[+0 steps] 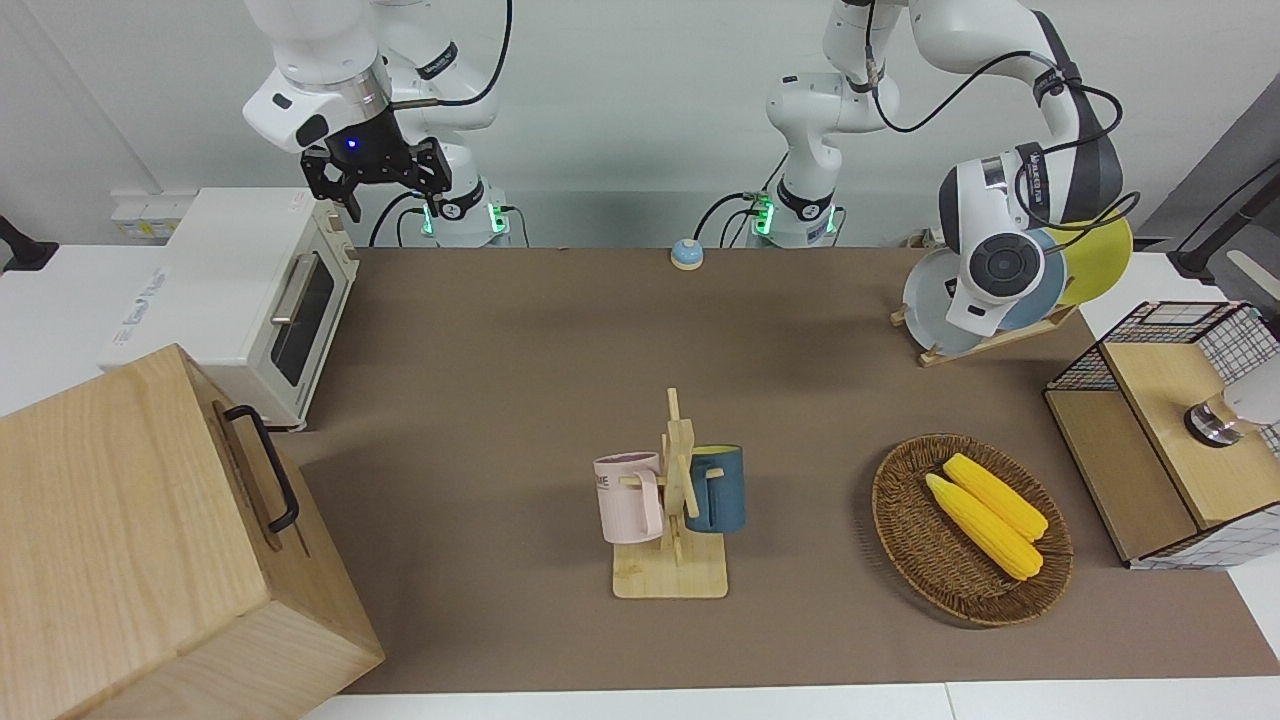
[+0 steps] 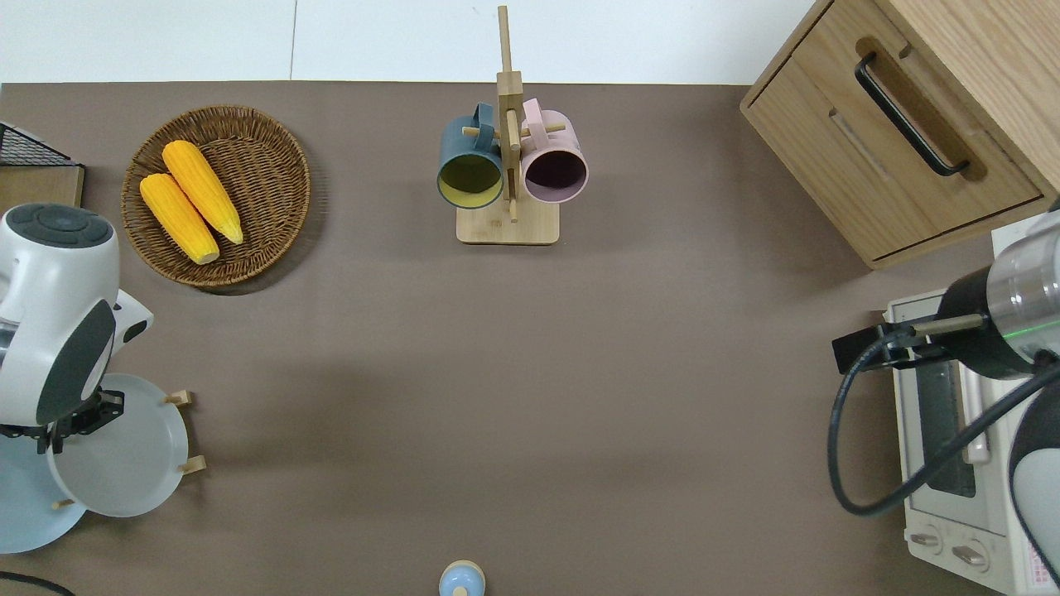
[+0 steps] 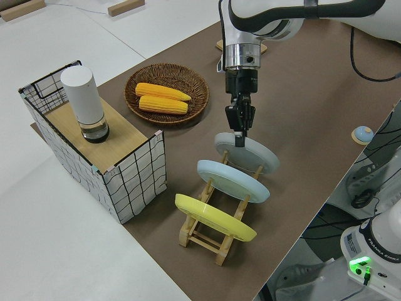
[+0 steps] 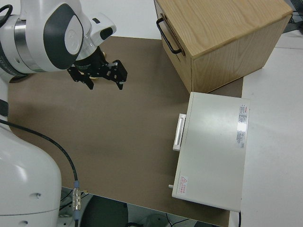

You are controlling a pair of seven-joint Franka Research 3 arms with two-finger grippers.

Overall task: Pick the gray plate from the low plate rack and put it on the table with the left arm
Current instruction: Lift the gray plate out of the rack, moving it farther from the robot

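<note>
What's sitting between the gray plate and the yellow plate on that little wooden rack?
The blue plate stands in the middle slot of the low plate rack, between the gray plate and the yellow plate. The left side view shows it best.

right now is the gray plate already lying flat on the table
No, the gray plate stands tilted in the low plate rack, with the left gripper at its top rim.

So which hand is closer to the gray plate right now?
The left. The left hand is down at the gray plate's top rim, with the plate in the low plate rack. The right hand is parked at the opposite end of the table.
</note>
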